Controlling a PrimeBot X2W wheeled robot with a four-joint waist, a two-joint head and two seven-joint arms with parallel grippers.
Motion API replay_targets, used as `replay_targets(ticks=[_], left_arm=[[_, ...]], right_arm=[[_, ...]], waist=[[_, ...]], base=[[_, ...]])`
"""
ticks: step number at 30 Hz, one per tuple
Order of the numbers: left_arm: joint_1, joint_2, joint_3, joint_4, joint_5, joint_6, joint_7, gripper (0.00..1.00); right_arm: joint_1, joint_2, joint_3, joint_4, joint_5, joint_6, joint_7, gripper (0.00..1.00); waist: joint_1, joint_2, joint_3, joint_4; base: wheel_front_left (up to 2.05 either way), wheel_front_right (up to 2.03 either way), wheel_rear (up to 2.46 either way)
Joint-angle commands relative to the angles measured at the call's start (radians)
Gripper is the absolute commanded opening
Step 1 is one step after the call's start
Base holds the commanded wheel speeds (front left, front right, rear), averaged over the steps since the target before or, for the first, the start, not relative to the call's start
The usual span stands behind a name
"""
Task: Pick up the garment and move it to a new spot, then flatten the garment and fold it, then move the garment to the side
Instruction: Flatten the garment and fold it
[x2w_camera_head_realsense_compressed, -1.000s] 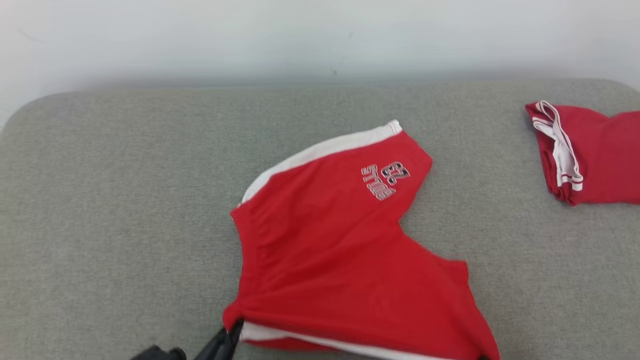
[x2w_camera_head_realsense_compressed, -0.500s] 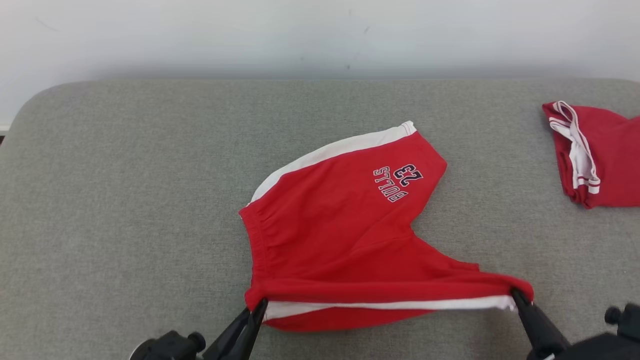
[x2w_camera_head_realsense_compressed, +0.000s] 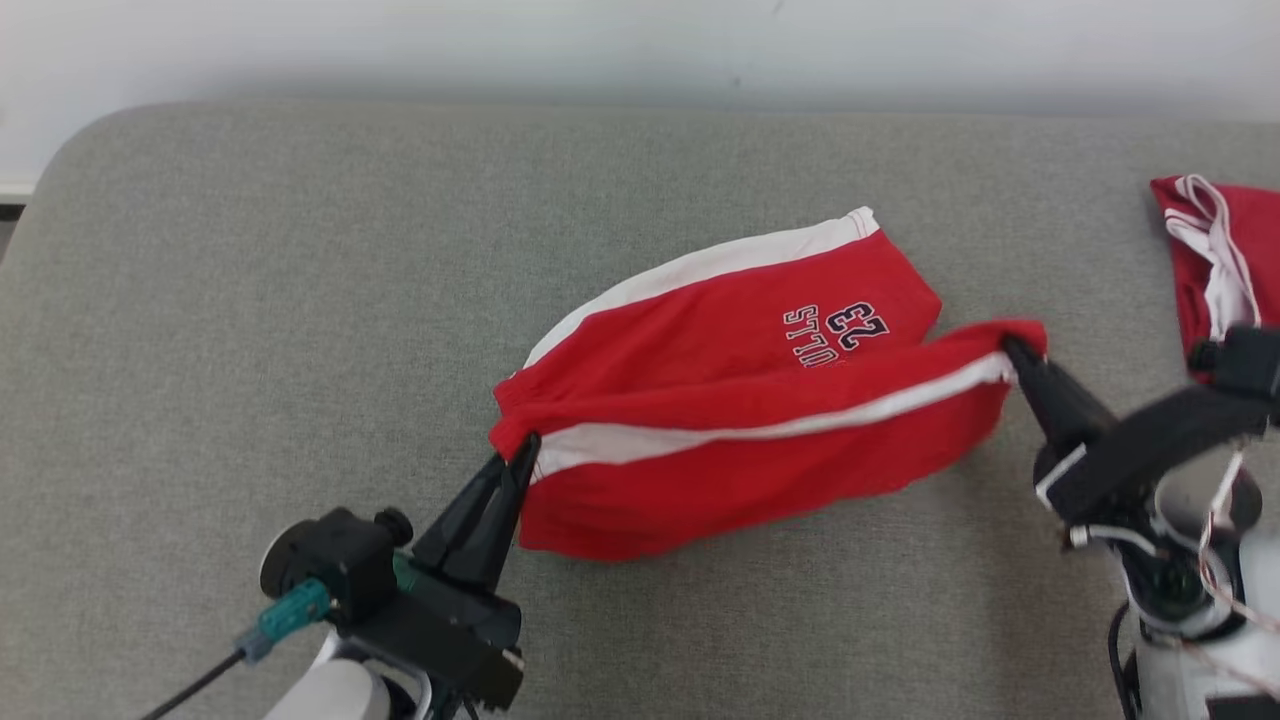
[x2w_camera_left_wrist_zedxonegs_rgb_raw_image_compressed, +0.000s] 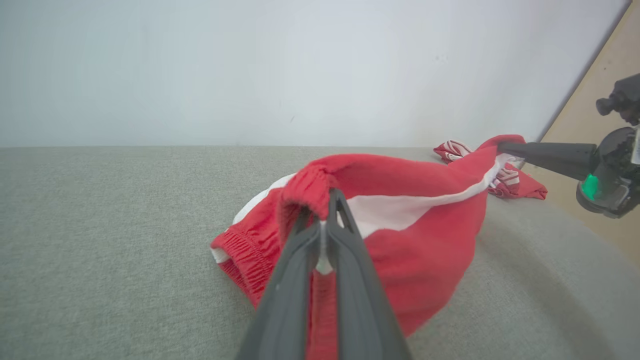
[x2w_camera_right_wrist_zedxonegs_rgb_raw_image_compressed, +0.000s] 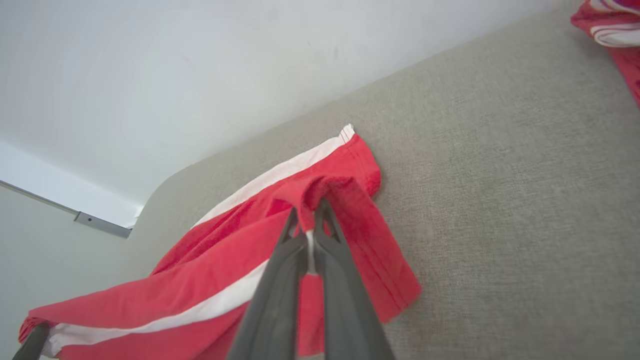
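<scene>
Garment: red shorts (x2w_camera_head_realsense_compressed: 740, 400) with white side stripes, near the middle of the grey cushion (x2w_camera_head_realsense_compressed: 250, 300); one leg lies flat on the fabric, the other is raised above it.
Left gripper (x2w_camera_head_realsense_compressed: 522, 455): clenched on the waistband corner where the white stripe begins, fingers pinched tight with cloth bunched over the tips.
Right gripper (x2w_camera_head_realsense_compressed: 1015, 350): clamped on the hem corner of the raised leg, at the other end of that same stripe.
Why held so: the two grips take opposite ends of one side seam, so the stripe runs taut between them and the cloth below hangs as a single panel instead of crumpling.
Flat leg: the one with the dark print (x2w_camera_head_realsense_compressed: 835, 328) rests on the cushion, its own white stripe along the far edge (it serves as the base for the fold).
Step in hand: by my reading, the fold, with the raised leg to be laid across the flat one so that the seams meet.
Next move calls for: both arms lowering evenly, keeping the stripe tight until the cloth touches down.
Risk: slack in the middle could wrinkle the layer beneath, and the print leg may drag, since nothing pins it.
Other garment (x2w_camera_head_realsense_compressed: 1215, 250): a second red piece at the cushion's right edge, well apart from the shorts and just behind the right arm.
</scene>
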Motion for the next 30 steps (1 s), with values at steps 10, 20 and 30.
replay_targets(ticks=[10,20,30], left_arm=[[-0.149,-0.085,0.026,0.148,-0.021,-0.026,-0.003,0.00],[-0.265,-0.145,0.037,0.277,-0.003,-0.042,-0.003,0.00],[-0.320,-0.171,0.023,0.341,0.025,-0.041,-0.003,1.00]], right_arm=[[-0.321,-0.030,0.014,0.279,-0.088,-0.003,-0.015,0.00],[-0.567,-0.048,0.041,0.592,-0.205,-0.003,-0.119,0.00],[-0.669,-0.056,0.083,0.786,-0.230,-0.003,-0.255,1.00]], waist=[[-0.0001,-0.0001,0.093,0.054],[-0.0001,-0.0001,0.149,0.081],[-0.0001,-0.0001,0.163,0.089]], base=[[0.00,0.00,0.00],[0.00,0.00,0.00],[0.00,0.00,0.00]])
